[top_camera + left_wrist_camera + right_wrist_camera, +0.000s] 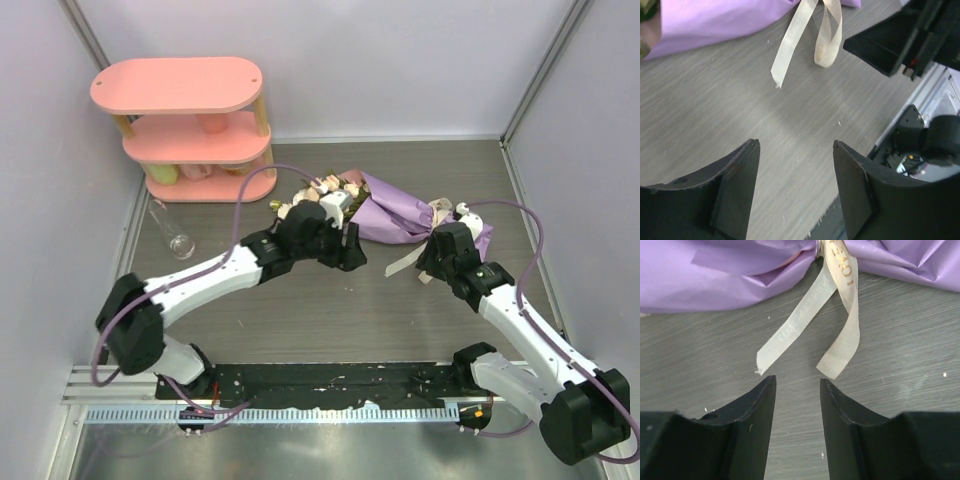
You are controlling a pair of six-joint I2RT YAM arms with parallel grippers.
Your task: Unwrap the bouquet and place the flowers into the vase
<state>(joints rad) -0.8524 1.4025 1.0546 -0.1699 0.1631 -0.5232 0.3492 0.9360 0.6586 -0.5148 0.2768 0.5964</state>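
Black fingers of my right end effector fill the bottom of the wrist view. They stand a narrow gap apart, with only bare grey table between them. Just ahead of their tips lie the two cream tails of the ribbon, flat on the table and not touching me. Further ahead the ribbon runs up into the lilac wrapping paper of the bouquet, which lies on its side, still wrapped. My left end effector stands wider and is also empty, with the same ribbon ahead of it and the paper ahead to its left. The flowers poke out of the wrap just beside my left end effector. The vase is well apart, behind my left end effector, near the pink shelf.
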